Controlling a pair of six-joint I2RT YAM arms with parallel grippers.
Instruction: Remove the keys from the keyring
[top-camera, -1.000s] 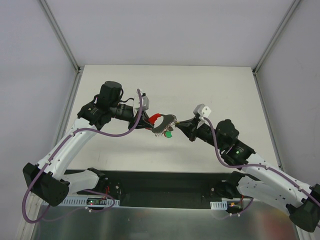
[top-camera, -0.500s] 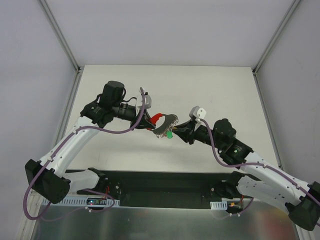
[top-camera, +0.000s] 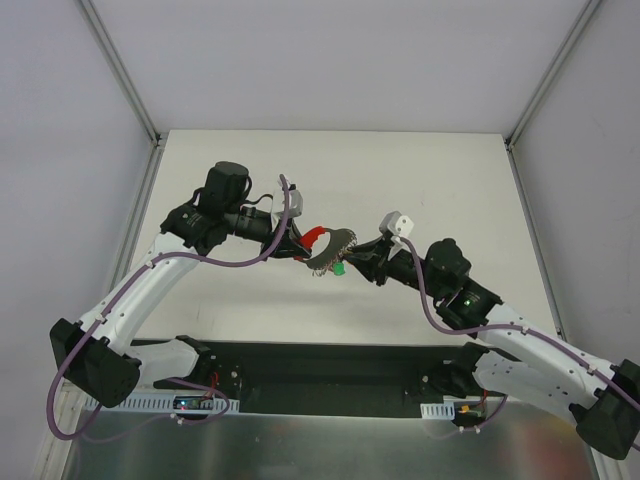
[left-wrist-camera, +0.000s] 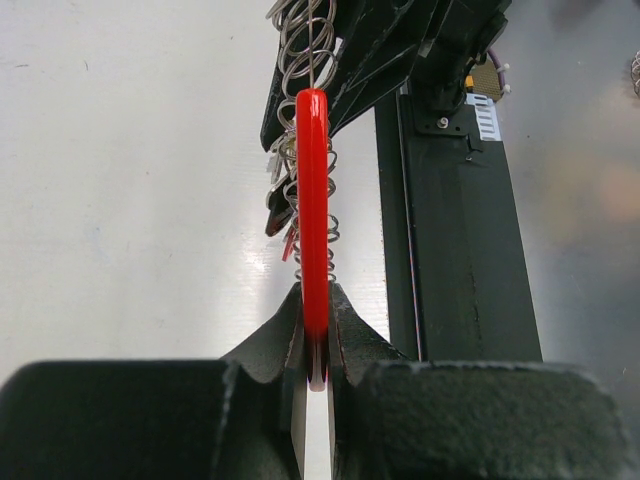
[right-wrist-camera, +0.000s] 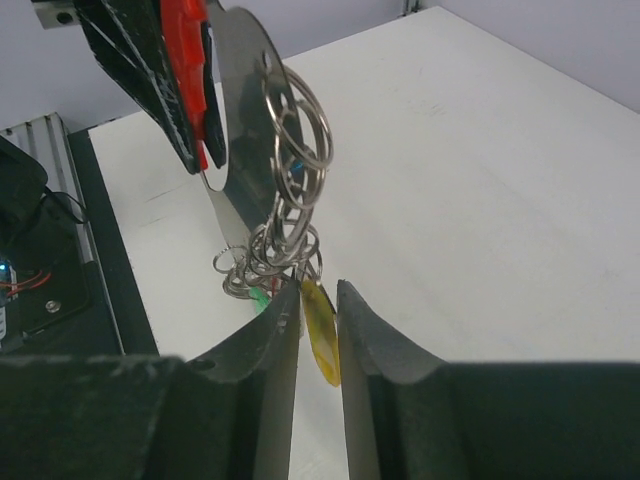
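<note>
Left gripper (top-camera: 298, 244), seen from above, is clamped on the red handle of the keyring and holds it up over the white table (top-camera: 400, 170). The keyring's flat grey plate is beside it, with small wire rings along its edge, up in the air between the two arms. A green key (top-camera: 339, 268) is at the bottom of the keyring. The right gripper (top-camera: 358, 258) is right beside the keyring on the other side.

From the left wrist, the red handle is seen edge-on, squeezed tight between the two fingers (left-wrist-camera: 280, 332). Shiny wire rings of the keyring (left-wrist-camera: 305, 45) go up past it like a chain. The right gripper is just behind them.

From the right wrist, the right gripper's two jaws stand a little apart. A yellow key (right-wrist-camera: 322, 335) hangs in the gap between them. I cannot tell if they press on it or only sit beside it. Higher up, the rings loop through a flat grey metal piece (right-wrist-camera: 240, 110), joined to the red handle.
</note>
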